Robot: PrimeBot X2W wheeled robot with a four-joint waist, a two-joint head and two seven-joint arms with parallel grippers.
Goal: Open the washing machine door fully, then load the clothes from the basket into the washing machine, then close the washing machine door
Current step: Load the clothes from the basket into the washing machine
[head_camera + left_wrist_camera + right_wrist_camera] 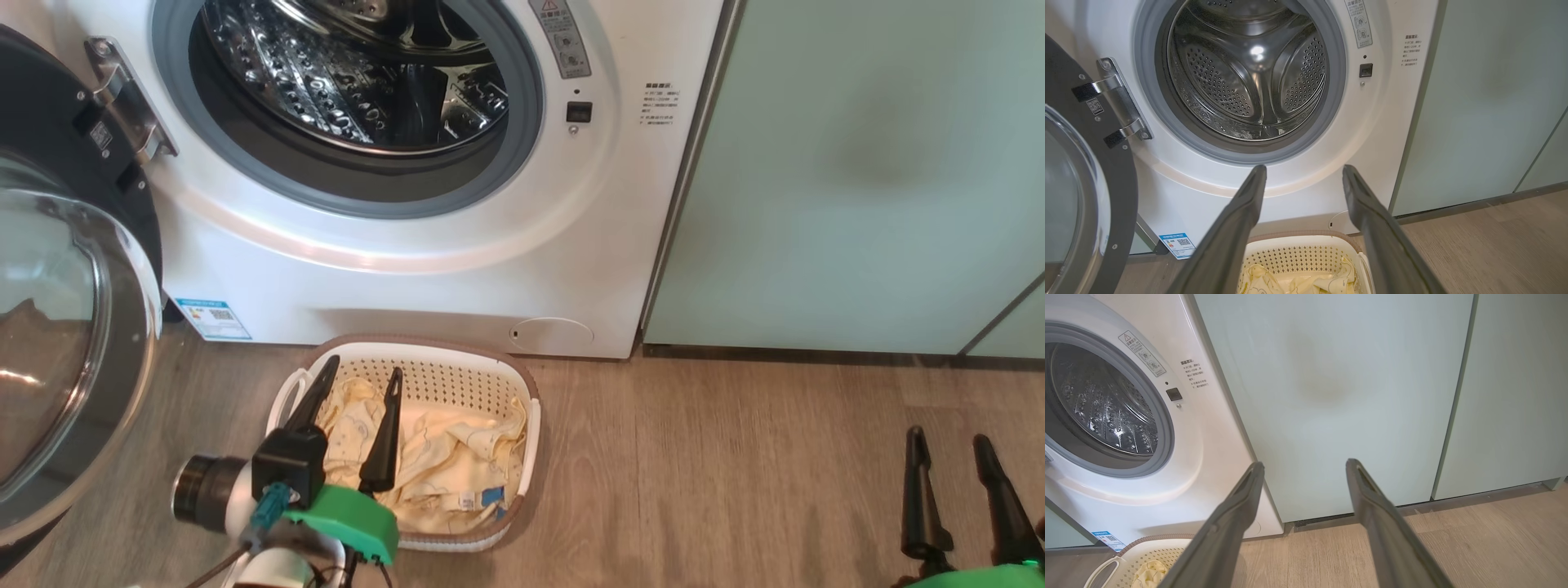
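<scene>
The washing machine (408,269) stands with its steel drum (359,73) exposed. Its door (73,327) is swung wide open to the left, glass bowl facing me. On the floor right in front sits the basket (522,392), holding pale yellow clothes (457,457). My left gripper (363,376) hangs open above the basket's left half, fingers over the clothes, nothing between them. In the left wrist view the left gripper (1303,173) points at the machine's front below the drum (1249,69), with the basket (1298,253) beneath. My right gripper (951,441) stands open at the lower right, holding nothing.
Pale green cabinets (857,163) stand right of the machine, with a dark plinth gap along their base. Wood-look floor (718,474) stretches between the basket and my right gripper. The open door's hinge (126,98) juts from the machine's left side.
</scene>
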